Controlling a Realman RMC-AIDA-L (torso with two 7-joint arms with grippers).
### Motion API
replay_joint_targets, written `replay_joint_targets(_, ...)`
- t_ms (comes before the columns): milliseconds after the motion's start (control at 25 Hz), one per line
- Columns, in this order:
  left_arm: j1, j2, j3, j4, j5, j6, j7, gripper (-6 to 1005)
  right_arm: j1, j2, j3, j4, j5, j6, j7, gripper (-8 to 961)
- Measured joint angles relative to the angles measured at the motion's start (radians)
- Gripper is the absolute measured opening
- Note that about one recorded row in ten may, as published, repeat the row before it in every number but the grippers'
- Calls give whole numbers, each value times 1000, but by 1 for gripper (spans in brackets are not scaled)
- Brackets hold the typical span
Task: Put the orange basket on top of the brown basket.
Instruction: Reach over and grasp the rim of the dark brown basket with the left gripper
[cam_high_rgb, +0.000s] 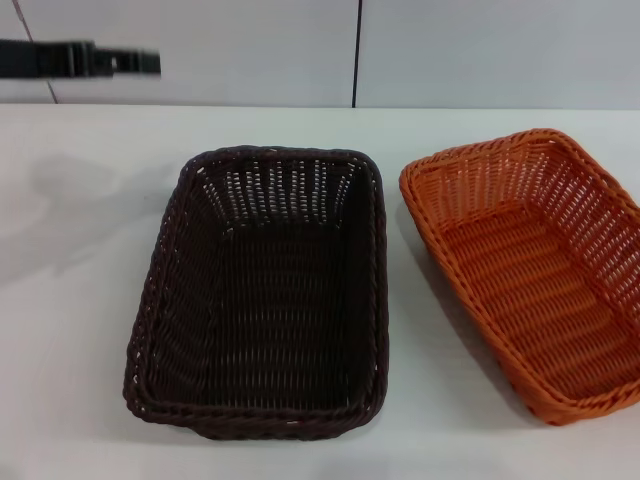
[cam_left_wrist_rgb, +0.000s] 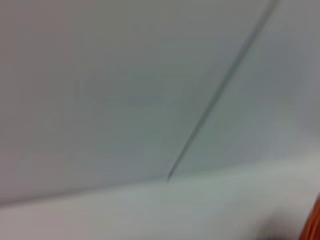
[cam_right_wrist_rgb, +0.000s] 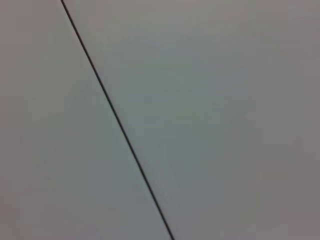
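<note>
Sitting side by side on the white tabletop (cam_high_rgb: 80, 330): two woven baskets, both upright and empty, open side up.

Brown basket (cam_high_rgb: 262, 290) takes the middle of the head view, long axis running away from the robot, near end slightly toward the robot's left. Very dark weave, braided rim.

Orange basket (cam_high_rgb: 530, 265) lies to the robot's right of it, angled, its far end close to the brown basket's far right corner, its near end swinging out toward the right edge of the view, where part of it is cut off. A strip of bare tabletop separates the two; they do not touch. Orange basket not stacked on the brown one.

Left end effector (cam_high_rgb: 135, 62): a dark horizontal shape at the far upper left of the head view, up in front of the pale wall (cam_high_rgb: 480, 50), well apart from both baskets. Cannot tell whether it is spread or pressed together. It holds nothing visible.

Left wrist view: mostly wall and tabletop, with a sliver of orange at one corner, probably the orange basket.

Right wrist view: wall panels with a dark seam (cam_right_wrist_rgb: 117, 120) only. Right end effector not seen in any view.
</note>
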Motion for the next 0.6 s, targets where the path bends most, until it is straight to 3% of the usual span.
replay_joint_targets(80,-15,-15,-5,-106,160,-101,-74,828,-5,0,13,0,1,2,-4,844)
replay_joint_targets(200,-41,-60,-5,-224,337,-213,-150,827,-6,0,21,1,1,3,-15,844)
replay_joint_targets(400,-84,-154,-5,-240,515,-282,-170,826,-5,-1,33,1,1,15,-25,844)
replay_joint_targets(560,-84,-154,-5,-240,515,-282,-170,826,1,-4,34,1,2,30,-26,844)
replay_joint_targets(600,-89,-198,-5,-203,542,-270,-168,826,1,-4,34,1,2,31,-26,844)
